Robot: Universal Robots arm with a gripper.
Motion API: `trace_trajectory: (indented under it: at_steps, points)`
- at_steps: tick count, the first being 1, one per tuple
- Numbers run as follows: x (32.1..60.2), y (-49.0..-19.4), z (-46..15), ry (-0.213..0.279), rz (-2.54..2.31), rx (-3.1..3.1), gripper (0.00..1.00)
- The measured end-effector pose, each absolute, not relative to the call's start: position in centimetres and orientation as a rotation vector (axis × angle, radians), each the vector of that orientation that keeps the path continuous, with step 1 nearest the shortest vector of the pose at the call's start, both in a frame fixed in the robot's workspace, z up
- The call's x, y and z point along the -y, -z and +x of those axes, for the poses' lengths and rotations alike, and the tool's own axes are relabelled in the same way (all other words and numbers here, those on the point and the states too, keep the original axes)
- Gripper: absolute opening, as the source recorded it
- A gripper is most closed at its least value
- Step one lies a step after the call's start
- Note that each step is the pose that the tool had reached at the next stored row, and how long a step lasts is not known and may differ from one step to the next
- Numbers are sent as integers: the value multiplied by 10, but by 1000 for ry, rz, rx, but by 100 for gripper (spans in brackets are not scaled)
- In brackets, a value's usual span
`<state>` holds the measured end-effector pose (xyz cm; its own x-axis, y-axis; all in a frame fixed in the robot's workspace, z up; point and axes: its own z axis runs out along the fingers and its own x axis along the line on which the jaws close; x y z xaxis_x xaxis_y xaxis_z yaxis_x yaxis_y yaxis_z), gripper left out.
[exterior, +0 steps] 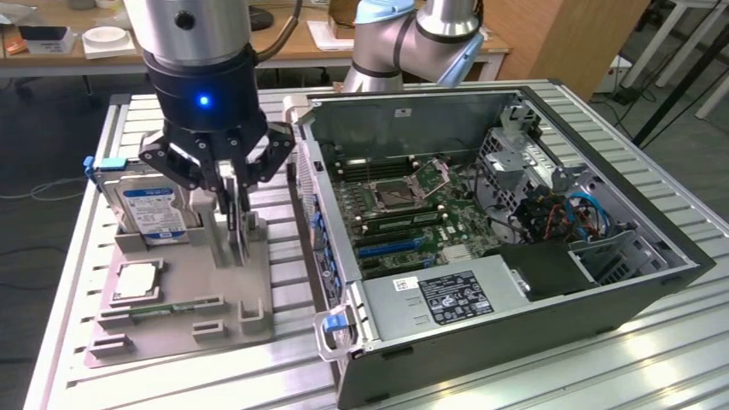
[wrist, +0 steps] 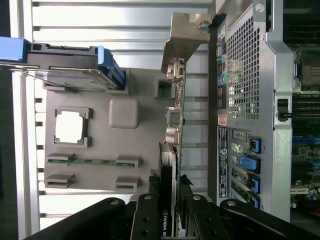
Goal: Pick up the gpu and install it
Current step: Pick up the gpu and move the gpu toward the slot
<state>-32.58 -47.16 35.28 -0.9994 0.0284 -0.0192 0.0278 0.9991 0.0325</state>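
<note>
The robot's black gripper [exterior: 234, 205] hangs over a grey plastic parts holder [exterior: 171, 320] that lies on the ribbed aluminium table [exterior: 638, 363]. Its two fingers stand on both sides of the gpu [exterior: 239, 235], a thin flat black expansion card that is held upright above the holder. In the wrist view the gripper [wrist: 170, 202] is pressed against both faces of the gpu [wrist: 175, 125], so the claw is clamped on the card. The pale metal bracket [wrist: 182, 37] is at the end of the card far from the fingers. The bottom edge of the card is clear of its slot of the holder.

On the same holder [wrist: 100, 145] are a boxy hard drive with a blue-and-white label [exterior: 154, 213], a square silver processor chip [exterior: 135, 280] and a narrow green memory strip [exterior: 171, 307]. Just beside the holder, on the exterior view's right, lies the open dark grey computer case [exterior: 638, 290] with its green motherboard [exterior: 411, 205] exposed.
</note>
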Motion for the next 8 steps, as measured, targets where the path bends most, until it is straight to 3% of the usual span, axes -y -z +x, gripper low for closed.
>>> trace_trajectory:
  at_steps: [8]
  points:
    - [472,-361,-326,-50,44,-3121,26]
